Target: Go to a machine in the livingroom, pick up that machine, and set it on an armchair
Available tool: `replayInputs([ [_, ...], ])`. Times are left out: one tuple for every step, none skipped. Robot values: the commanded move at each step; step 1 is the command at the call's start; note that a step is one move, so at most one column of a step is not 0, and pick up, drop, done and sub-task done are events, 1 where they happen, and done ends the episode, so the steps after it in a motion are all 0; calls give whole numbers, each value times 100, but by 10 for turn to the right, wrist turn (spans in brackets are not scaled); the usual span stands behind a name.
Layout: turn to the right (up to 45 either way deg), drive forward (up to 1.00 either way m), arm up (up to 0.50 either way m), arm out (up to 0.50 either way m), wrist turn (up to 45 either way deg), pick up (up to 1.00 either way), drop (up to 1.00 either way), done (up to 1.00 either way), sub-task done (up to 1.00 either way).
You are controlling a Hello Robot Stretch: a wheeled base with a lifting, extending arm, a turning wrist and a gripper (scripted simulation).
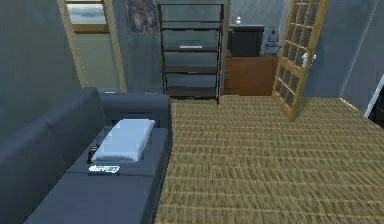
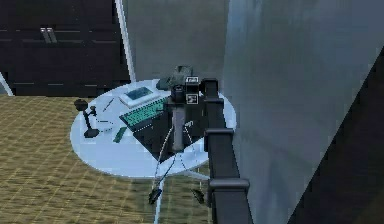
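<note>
In the arm side view a round white table (image 2: 108, 152) carries several small things. A dark grey lump (image 2: 182, 74) sits at its far edge. Beside it lie a green flat slab (image 2: 143, 112) and a pale blue flat item (image 2: 137, 95). The arm (image 2: 222, 160) rises from the bottom edge over the table. My gripper (image 2: 171, 88) hangs from its far end, with its fingertips at the table's near edge. With things lying behind it, I cannot tell whether it holds anything. A dark grey sofa (image 1: 70, 150) with a pale cushion (image 1: 125, 140) stands at the forward view's lower left.
One small dark upright object stands on the table's left side. A grey wall (image 2: 290, 90) rises close at the right. In the forward view there is a dark shelf unit (image 1: 191, 50), a wooden glazed door (image 1: 298, 55) and a woven carpet (image 1: 270, 150).
</note>
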Motion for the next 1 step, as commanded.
replayInputs([
  [0, 0, 0, 0, 450, 0, 0, 0, 0],
])
